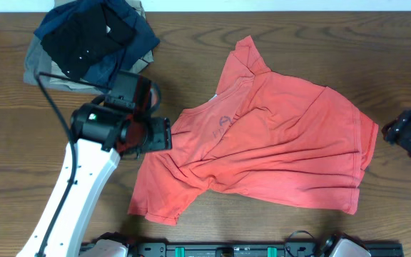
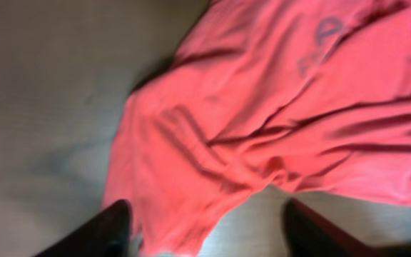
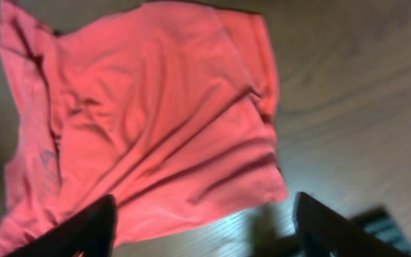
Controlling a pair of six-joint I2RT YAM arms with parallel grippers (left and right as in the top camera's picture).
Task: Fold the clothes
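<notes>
The clothes, one coral-red T-shirt (image 1: 277, 150), lie spread and wrinkled on the wooden table (image 1: 377, 57), with a small dark logo near the chest. My left gripper (image 1: 161, 134) hovers at the shirt's left edge by a sleeve. In the left wrist view it (image 2: 209, 239) stands open, and the sleeve of the shirt (image 2: 277, 107) lies below, between its dark fingers (image 2: 109, 232), ungripped. My right gripper (image 1: 394, 131) is just off the shirt's right hem. In the right wrist view it (image 3: 205, 228) is open above the hem of the shirt (image 3: 155, 114), holding nothing.
A pile of black, navy and khaki folded garments (image 1: 91, 39) sits at the table's back left, close behind the left arm (image 1: 77, 185). A black rail (image 1: 262, 250) runs along the front edge. Bare wood shows around the shirt.
</notes>
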